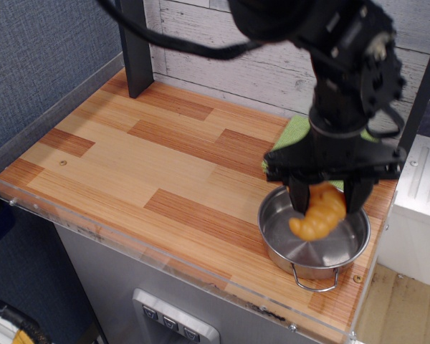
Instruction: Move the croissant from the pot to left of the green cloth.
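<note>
The croissant (319, 213) hangs clear above the pot (314, 247), pinched near its upper end between the two black fingers of the gripper (325, 198), whose jaws are closed against its sides; its curved lower tip points down and left over the pot's bare steel floor. The pot sits at the right front corner of the wooden tabletop (143, 165), one wire loop handle toward the front edge. Just behind it lies the green cloth (289, 135), largely hidden by the black arm.
</note>
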Controlling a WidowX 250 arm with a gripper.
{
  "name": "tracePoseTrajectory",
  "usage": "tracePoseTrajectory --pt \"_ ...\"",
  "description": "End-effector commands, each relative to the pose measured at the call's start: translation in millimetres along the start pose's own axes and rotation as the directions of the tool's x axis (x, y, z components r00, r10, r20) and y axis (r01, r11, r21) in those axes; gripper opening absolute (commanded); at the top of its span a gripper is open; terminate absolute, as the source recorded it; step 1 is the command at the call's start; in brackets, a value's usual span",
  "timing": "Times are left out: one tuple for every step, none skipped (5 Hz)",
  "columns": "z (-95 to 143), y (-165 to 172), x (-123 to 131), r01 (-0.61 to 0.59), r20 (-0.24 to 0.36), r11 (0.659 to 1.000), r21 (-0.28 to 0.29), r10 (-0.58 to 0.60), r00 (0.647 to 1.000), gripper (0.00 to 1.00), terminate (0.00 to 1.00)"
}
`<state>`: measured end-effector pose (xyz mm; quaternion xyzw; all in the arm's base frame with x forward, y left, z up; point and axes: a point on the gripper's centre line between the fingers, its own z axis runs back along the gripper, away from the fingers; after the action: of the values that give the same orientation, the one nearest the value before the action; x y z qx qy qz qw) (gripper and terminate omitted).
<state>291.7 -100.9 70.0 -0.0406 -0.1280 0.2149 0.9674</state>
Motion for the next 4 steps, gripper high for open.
tracePoseTrajectory --pt "43.5 32.4 37.5 -0.108 0.084 0.993 -0.043 0.112 0.990 0.00 0.00" --pt "49.6 58.4 63.9 -0.172 0.121 0.985 -0.011 0.172 0.978 0.00 0.00" --pt "45.5 84.4 86.8 -0.245 0.149 0.969 0.025 0.239 0.960 0.00 0.00" --pt "34.4 105.5 106.1 -0.313 0.161 0.948 0.056 0.301 0.940 0.00 0.00"
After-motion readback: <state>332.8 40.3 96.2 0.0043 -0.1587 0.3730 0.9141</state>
